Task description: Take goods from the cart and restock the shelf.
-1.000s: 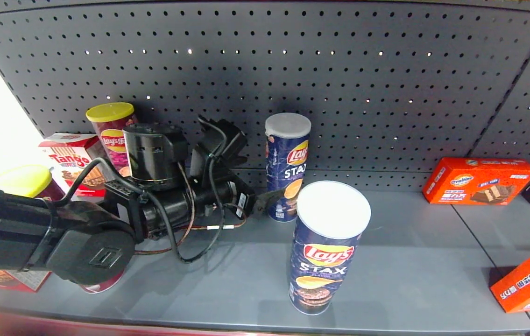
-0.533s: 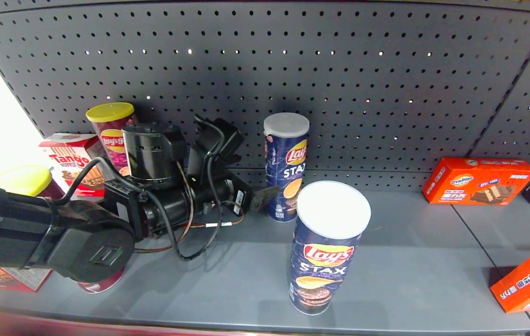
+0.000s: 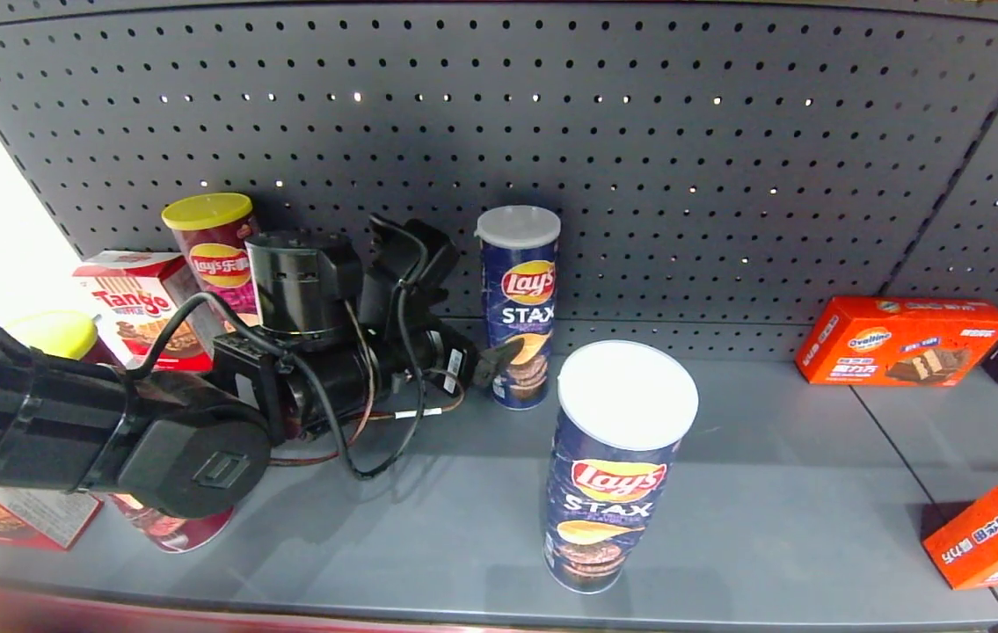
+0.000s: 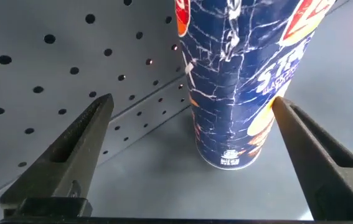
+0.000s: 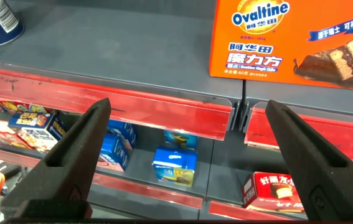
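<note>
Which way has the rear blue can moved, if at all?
Yes. The rear blue can has slid toward the robot's left, away from the unmoved front blue can, its label turning forward.

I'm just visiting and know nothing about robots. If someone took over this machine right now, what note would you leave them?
Left gripper: open, a finger on either side of the rear blue chip can, which stands upright at the back of the shelf.
Right gripper: open and empty, facing the red front strip near an orange box.
Done: that can and the front blue chip can stand upright on the shelf, apart.
Left: likely back the left arm away without tipping the can, then fetch more goods.
</note>
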You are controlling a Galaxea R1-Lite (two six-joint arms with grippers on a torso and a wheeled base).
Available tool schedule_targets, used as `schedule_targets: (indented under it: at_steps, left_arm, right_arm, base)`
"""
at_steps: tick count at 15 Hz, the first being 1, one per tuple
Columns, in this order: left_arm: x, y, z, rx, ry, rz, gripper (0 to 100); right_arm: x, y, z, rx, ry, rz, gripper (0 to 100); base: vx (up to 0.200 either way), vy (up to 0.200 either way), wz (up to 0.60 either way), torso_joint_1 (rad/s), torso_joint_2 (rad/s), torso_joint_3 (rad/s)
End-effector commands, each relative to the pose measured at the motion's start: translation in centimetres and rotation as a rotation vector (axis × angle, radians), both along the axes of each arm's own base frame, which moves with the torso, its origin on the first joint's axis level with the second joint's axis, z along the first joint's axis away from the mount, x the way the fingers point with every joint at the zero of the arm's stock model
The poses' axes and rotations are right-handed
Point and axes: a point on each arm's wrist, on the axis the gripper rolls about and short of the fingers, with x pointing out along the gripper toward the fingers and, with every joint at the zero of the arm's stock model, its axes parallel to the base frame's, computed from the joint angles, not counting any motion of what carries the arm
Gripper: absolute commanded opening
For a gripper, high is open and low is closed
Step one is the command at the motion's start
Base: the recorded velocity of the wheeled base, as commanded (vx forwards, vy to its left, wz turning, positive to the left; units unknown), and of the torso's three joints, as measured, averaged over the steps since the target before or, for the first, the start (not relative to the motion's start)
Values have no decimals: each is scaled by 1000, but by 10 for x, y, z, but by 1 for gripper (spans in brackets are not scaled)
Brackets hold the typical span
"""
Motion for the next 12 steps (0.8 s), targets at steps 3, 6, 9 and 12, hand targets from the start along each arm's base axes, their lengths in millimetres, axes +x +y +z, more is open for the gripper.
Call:
schedule_targets:
  at_steps: [3,6,9,12]
  left_arm:
    - [-7,7,1,-3,-18,26,100]
    - [-14,11,2,-9,-64,90,100]
    - [-26,17,3,7,-82,134,100]
    - [-47,23,2,20,-71,113,100]
  right_arm:
    - [0,0,0,0,-1,1,100]
    - [0,0,0,1,0,1,100]
    - [0,0,0,1,1,1,100]
    - [0,0,0,0,1,1,100]
  base:
    - [0,0,0,0,0,0]
    - [0,0,0,0,0,0]
    - [0,0,0,0,0,0]
    - [0,0,0,0,0,0]
